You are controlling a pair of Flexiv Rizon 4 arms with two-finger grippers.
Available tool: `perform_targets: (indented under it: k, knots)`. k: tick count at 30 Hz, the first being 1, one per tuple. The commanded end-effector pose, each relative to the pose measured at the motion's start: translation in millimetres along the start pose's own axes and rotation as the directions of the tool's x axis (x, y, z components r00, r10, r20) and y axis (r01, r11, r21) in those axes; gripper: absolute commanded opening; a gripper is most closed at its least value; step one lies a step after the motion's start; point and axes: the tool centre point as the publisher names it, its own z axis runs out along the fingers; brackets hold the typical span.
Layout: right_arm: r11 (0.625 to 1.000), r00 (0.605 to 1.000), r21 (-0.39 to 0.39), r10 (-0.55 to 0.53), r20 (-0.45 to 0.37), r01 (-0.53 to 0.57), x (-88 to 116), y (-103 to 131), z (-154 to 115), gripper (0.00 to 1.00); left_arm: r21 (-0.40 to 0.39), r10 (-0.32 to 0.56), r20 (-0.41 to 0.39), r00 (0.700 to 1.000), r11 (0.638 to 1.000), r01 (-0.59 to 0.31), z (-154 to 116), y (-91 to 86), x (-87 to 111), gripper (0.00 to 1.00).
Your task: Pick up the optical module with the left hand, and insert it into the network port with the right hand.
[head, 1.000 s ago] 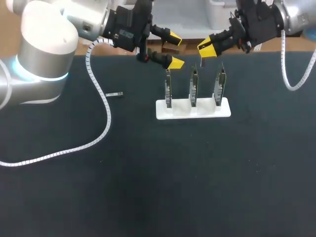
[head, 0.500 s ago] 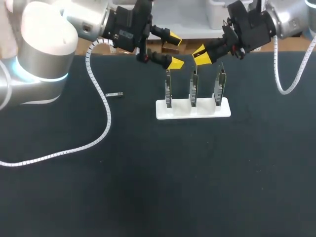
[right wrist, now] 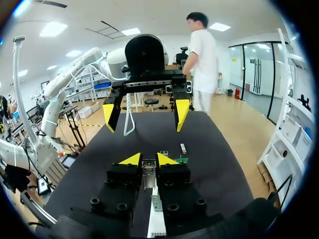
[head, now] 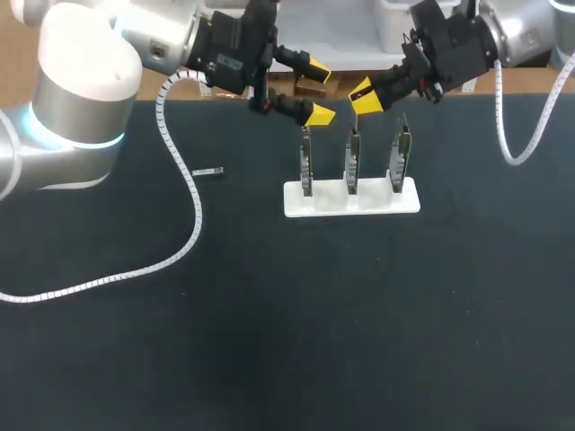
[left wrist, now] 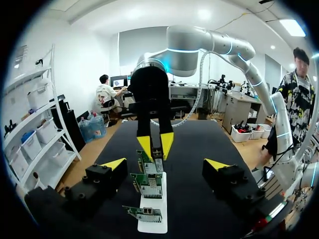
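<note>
A slim silvery optical module (right wrist: 148,168) is being clenched in the right gripper's (head: 361,97) jaws at upper centre, just above the middle green board (head: 352,158) on a white slab stand (head: 352,201); the left gripper's (head: 316,92) jaws are being held wide apart over the matte black table (head: 269,314).

Optical module (right wrist: 148,174): only narrow metal strip shows between pinching fingers of right gripper (right wrist: 145,160); rest hidden. White stand (right wrist: 157,226): in full view below grippers.

Head view: middle board (head: 352,162) seen edge-on, its port too small to make out; module-to-port contact cannot tell. Small grey item (head: 208,171), left of centre: too small to identify. Left arm (head: 81,81) cut off at left edge, right arm (head: 526,27) at upper right corner.
</note>
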Motion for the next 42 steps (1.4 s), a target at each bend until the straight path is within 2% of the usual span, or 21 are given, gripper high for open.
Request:
perform_targets:
  k: [1, 8, 18, 28, 42]
  knots:
    - [1.0, 1.0, -0.008, 0.004, -0.007, -0.004, 2.4, -1.7, -0.1, 0.0, -0.002, -0.003, -0.006, 1.0, 1.0, 0.003, 0.2, -0.2, -1.0, 1.0]
    - [1.0, 1.0, -0.012, 0.022, -0.018, -0.023, 9.0, -4.8, 3.2, 0.0, -0.002, -0.003, -0.006, 1.0, 1.0, 0.003, 0.2, -0.2, -1.0, 1.0]
    - [1.0, 1.0, -0.021, 0.009, -0.005, -0.009, 3.2, -8.7, 6.3, 0.0, -0.002, -0.003, -0.006, 1.0, 1.0, 0.003, 0.2, -0.2, -1.0, 1.0]
    - [0.999, 1.0, -0.018, 0.027, -0.017, -0.027, 13.6, -14.8, 9.6, 0.0, -0.002, -0.003, -0.006, 1.0, 1.0, 0.003, 0.2, -0.2, -1.0, 1.0]
    - [1.0, 1.0, -0.01, 0.024, -0.005, -0.024, 13.4, -19.9, 7.7, 0.0, -0.002, -0.003, -0.006, 1.0, 1.0, 0.003, 0.2, -0.2, -1.0, 1.0]
